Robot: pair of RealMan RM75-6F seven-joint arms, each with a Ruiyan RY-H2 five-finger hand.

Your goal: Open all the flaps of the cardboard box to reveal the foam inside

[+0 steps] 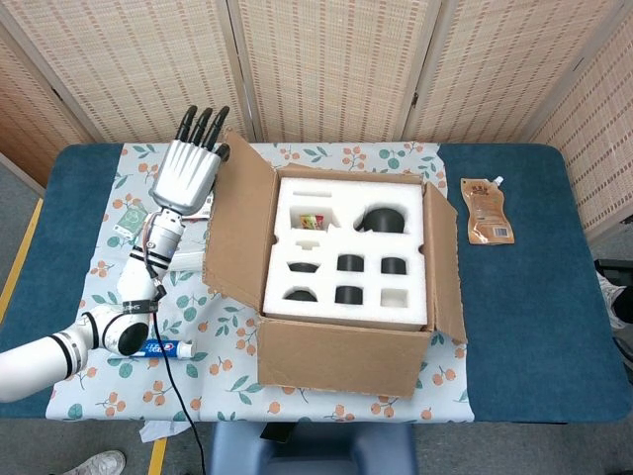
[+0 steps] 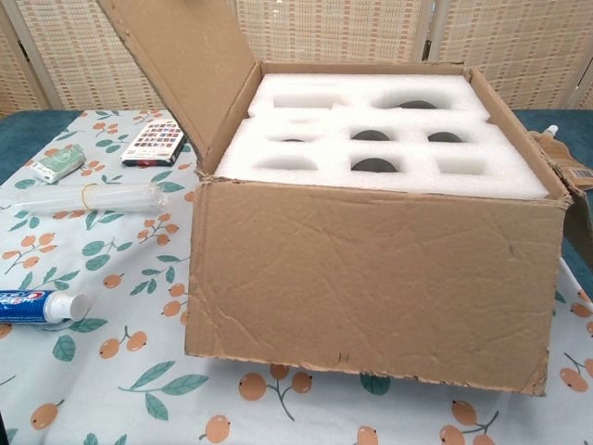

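Note:
The cardboard box point(image 1: 346, 351) point(image 2: 371, 278) stands on the flowered cloth with white foam point(image 1: 346, 252) point(image 2: 389, 153) showing inside, cut with several dark round holes. Its left flap point(image 1: 235, 233) point(image 2: 181, 65) leans outward to the left. The right flap point(image 1: 443, 262) hangs out to the right. My left hand point(image 1: 188, 173) is flat, fingers straight and apart, just left of the left flap's top edge; whether it touches the flap I cannot tell. It holds nothing. The chest view does not show it. My right hand is in neither view.
A toothpaste tube point(image 1: 168, 348) point(image 2: 42, 306), a clear tube point(image 2: 88, 197), a small green packet point(image 1: 129, 220) point(image 2: 57, 165) and a printed card box point(image 2: 157, 141) lie left of the box. A brown pouch point(image 1: 487, 210) lies on the blue table to the right.

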